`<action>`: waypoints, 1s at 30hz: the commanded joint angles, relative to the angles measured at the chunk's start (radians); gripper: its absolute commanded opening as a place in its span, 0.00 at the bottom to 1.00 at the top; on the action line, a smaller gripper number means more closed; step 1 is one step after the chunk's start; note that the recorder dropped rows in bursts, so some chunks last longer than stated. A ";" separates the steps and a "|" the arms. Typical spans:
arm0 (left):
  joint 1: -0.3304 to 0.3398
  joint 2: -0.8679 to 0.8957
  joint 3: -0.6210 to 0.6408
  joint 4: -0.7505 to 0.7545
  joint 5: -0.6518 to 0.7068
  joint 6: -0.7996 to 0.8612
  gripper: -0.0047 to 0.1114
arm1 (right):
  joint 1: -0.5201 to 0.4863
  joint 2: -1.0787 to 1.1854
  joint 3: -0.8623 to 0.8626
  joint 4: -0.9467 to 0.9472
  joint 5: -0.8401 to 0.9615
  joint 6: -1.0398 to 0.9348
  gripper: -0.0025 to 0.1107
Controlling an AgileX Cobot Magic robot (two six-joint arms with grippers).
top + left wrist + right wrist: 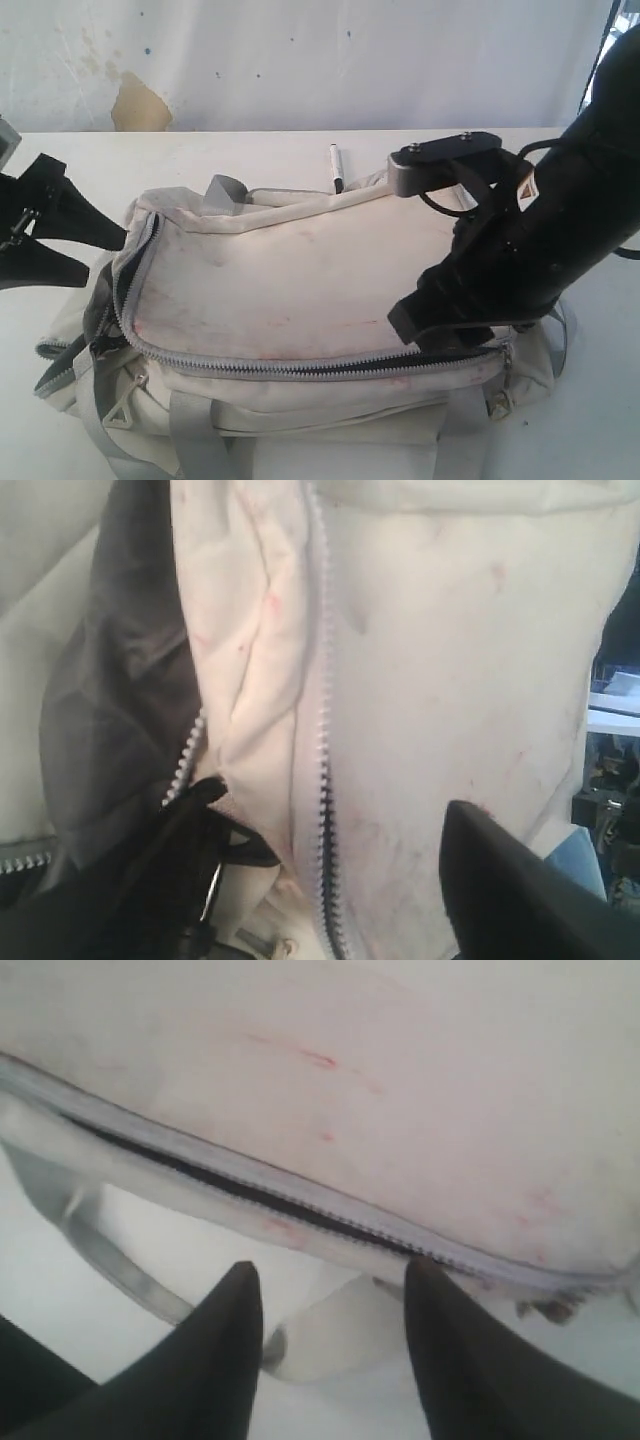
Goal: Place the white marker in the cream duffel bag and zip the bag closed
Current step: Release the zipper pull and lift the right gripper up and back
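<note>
Cream duffel bag [300,285] lies partly unzipped, the white marker [336,167] on the table [600,425] beyond its far edge, so the empty, spread right gripper [332,1270] by the near zipper [300,368] should likely widen that gap while the left gripper [105,255], also spread, steadies the left end.

Cream duffel bag [300,270] base cropped; white marker [336,166] lower end behind it.

The white counter [590,420] carries the cream duffel bag [300,270] across its middle. The white marker [336,166] lies just beyond the bag's far edge.
</note>
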 commanded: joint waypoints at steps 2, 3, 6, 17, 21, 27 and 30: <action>0.000 -0.029 -0.027 0.026 -0.047 -0.026 0.68 | -0.007 -0.007 -0.003 0.180 -0.107 -0.212 0.40; 0.000 -0.029 -0.027 0.035 -0.060 -0.042 0.68 | -0.007 -0.007 -0.003 0.187 -0.124 -0.225 0.40; 0.000 -0.029 -0.027 0.081 -0.090 -0.077 0.68 | -0.007 -0.007 -0.003 0.187 -0.171 -0.227 0.40; 0.000 -0.077 -0.027 0.086 0.065 -0.094 0.61 | -0.004 -0.007 -0.003 0.156 -0.292 -0.172 0.40; -0.003 -0.112 -0.009 0.072 0.065 -0.119 0.55 | -0.004 -0.007 -0.003 -0.079 -0.318 0.079 0.40; -0.022 -0.114 0.103 -0.077 0.065 -0.078 0.53 | -0.047 -0.007 -0.003 -0.174 -0.336 0.263 0.39; -0.022 -0.114 0.139 -0.081 0.065 -0.050 0.53 | -0.097 0.012 -0.037 -0.169 -0.336 0.296 0.34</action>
